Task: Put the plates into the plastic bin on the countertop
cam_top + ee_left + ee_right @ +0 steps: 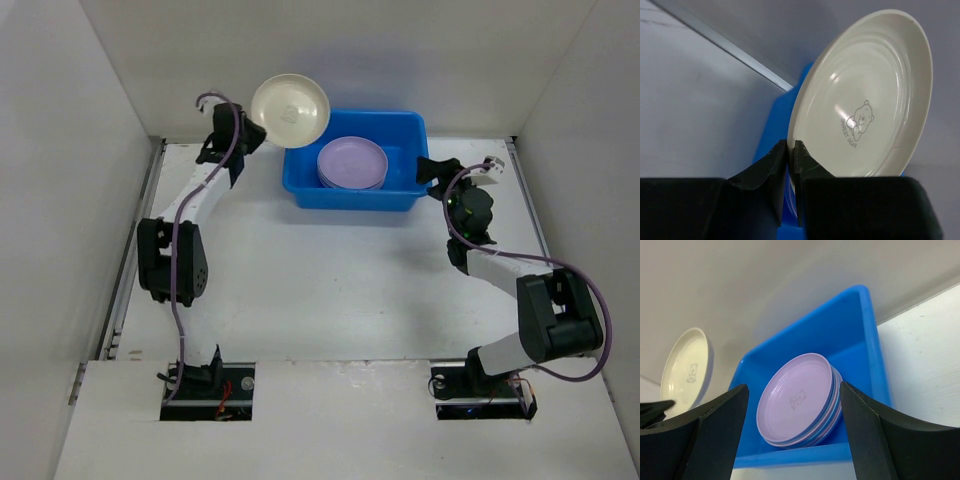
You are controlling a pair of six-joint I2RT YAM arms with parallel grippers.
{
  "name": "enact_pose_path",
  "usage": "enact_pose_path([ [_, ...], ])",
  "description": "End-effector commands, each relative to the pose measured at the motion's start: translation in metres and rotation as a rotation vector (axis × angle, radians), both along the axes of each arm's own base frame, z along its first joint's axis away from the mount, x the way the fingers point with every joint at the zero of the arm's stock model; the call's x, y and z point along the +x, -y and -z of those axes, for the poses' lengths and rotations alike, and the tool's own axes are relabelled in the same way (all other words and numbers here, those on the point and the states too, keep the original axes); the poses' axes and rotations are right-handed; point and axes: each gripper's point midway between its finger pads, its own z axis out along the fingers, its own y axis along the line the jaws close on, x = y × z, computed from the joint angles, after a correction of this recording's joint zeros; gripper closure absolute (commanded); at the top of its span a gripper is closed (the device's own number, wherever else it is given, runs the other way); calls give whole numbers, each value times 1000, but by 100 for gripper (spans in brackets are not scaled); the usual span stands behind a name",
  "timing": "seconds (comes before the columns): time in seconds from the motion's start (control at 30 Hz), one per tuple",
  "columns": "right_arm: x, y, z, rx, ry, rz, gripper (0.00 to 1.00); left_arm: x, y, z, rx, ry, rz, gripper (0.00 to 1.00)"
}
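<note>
White counter [320,290], right pincer [792,388] spread apart at three o'clock of blue bin [350,196], lavender-topped plate stack [352,160] inside, left pincer [791,145] clamped on rim of cream bear-print plate [865,95], tilted over the bin's ten o'clock corner.

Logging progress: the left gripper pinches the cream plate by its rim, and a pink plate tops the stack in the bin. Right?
No: the right wrist view shows a lavender plate on top; the rest holds.

Top cam looks down from behind my bases; both wrist cams sit close, sharing the cream plate [865,95] and bin [860,340]
</note>
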Motion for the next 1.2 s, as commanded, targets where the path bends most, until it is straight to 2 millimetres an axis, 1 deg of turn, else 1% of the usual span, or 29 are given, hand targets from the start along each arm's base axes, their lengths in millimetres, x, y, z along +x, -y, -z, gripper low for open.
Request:
enact_pose_path([
  [0.0, -4, 9, -31, 46, 104, 26, 21, 9, 55, -32, 175, 132, 212, 93],
  [0.07, -4, 8, -32, 48, 107, 23, 21, 11, 80, -31, 212, 153, 268, 93],
  [0.17, -4, 7, -31, 47, 107, 20, 21, 12, 108, -32, 251, 191, 329, 93],
  [0.2, -4, 7, -31, 47, 107, 20, 21, 13, 115, -31, 265, 194, 344, 93],
  [0.27, -4, 7, -31, 47, 107, 19, 21, 14, 132, -25, 303, 198, 379, 93],
  [0.47, -4, 5, -33, 46, 112, 9, 21, 14, 171, 2, 408, 199, 478, 92],
  [0.53, -4, 4, -34, 45, 113, 3, 21, 16, 178, 13, 439, 194, 496, 91],
  [0.67, -4, 3, -35, 45, 123, -6, 21, 23, 180, 28, 454, 175, 500, 89],
  [0.8, -4, 2, -36, 45, 124, -9, 21, 26, 182, 35, 463, 171, 508, 83],
  [0.83, -3, 2, -35, 44, 123, -9, 21, 27, 182, 35, 471, 172, 508, 77],
  [0.9, -3, 1, -36, 43, 124, -10, 21, 26, 182, 31, 486, 182, 513, 71],
  [1.0, -3, 1, -36, 42, 124, -11, 21, 22, 181, 21, 500, 200, 517, 53],
  [1.03, -3, 1, -36, 42, 124, -11, 21, 19, 182, 17, 504, 207, 518, 44],
  [1.07, -3, 1, -37, 41, 126, -11, 21, 16, 180, 9, 512, 222, 514, 30],
  [1.1, -3, 1, -37, 41, 126, -11, 21, 12, 179, 0, 519, 236, 510, 22],
  [1.13, -3, 0, -37, 40, 127, -12, 21, 9, 178, -7, 529, 247, 502, 17],
  [1.17, -3, 0, -39, 40, 130, -12, 21, 5, 177, -18, 542, 264, 494, 0],
])
